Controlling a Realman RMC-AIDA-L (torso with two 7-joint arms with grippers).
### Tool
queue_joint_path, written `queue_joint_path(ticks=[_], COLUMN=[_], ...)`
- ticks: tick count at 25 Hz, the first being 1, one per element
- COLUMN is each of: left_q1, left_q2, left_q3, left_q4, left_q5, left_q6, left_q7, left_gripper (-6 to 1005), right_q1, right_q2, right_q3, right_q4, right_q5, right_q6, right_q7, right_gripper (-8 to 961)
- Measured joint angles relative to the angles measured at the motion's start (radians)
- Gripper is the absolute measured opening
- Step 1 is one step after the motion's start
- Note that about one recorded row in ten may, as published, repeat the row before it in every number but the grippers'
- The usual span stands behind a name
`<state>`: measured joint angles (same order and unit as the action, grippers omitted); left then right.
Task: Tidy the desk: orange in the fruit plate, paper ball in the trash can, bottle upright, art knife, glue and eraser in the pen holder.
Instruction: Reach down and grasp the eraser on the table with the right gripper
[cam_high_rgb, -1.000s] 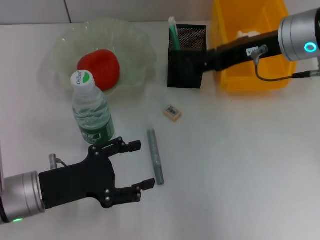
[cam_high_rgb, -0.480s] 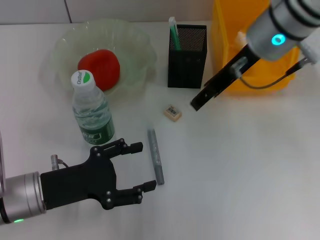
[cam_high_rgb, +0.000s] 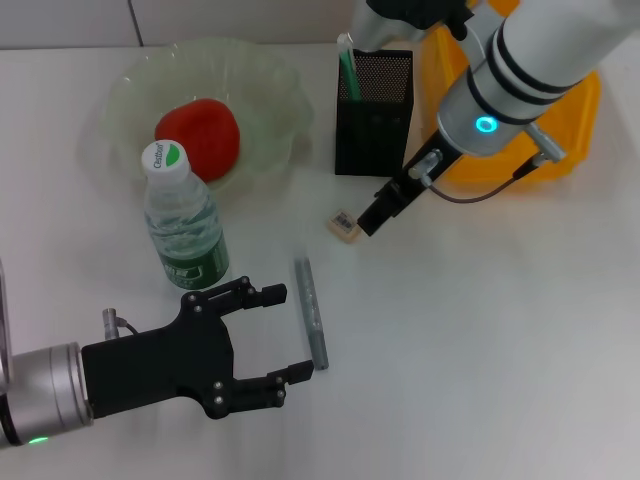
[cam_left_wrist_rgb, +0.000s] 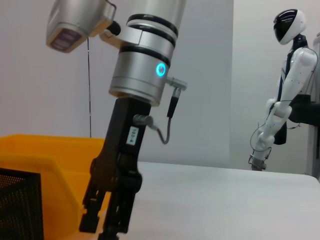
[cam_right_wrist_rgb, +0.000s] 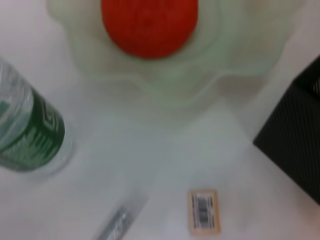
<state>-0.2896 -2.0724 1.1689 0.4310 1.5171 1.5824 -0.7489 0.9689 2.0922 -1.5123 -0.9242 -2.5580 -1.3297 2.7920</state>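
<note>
Right tool (cam_high_rgb: 372, 219) angled down beside eraser (cam_high_rgb: 343, 224).

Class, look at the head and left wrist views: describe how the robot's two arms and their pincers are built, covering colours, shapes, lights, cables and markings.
Both arms have silver cylindrical wrist segments carrying matte black pincers. The left pincer has a flat black palm with visible screws and jointed fingers; a small green light shows on its wrist. The right pincer sits on a long, narrow black body bearing a small white label; its wrist has black bands, a glowing cyan ring and a looping grey cable.
</note>
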Motion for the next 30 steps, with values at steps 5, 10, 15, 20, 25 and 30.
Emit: queue_joint_path(ticks=[5,10,15,20,25,30], left_q1=[0.000,0.001,0.004,0.004,0.006,0.003], left_q2=[0.000,0.000,0.000,0.000,-0.001,-0.002], left_q3=[0.000,0.000,0.001,0.001,0.002,0.001], left_q4=[0.000,-0.001,-0.002,-0.002,-0.004,-0.016], left_q5=[0.000,0.000,0.000,0.000,0.000,0.000], left_q6=[0.000,-0.001,-0.001,-0.004,-0.006,-0.006], left_q7=[0.002,0.004,0.007,0.008,0.008,0.010], left_gripper=[815,815,815,815,815,815], right_q1=[-0.008,-0.001,0.000,-0.001,-0.001,0.003], right_q2=[0.000,0.000,0.000,0.000,0.000,0.000], right_q3=[-0.057,-0.138,-0.183,-0.212,-0.269,-0.290], right_q4=[0.046,0.099,0.137,0.144,0.147,0.162], right_q5=[0.069,0.081,0.131,0.140,0.140,0.158], right_q6=[0.113,0.213,0.281,0.312,0.329,0.345], right_q7=[0.000,0.001,-0.002,-0.002,0.000,0.002], right_gripper=[746,742,739,738,724,651])
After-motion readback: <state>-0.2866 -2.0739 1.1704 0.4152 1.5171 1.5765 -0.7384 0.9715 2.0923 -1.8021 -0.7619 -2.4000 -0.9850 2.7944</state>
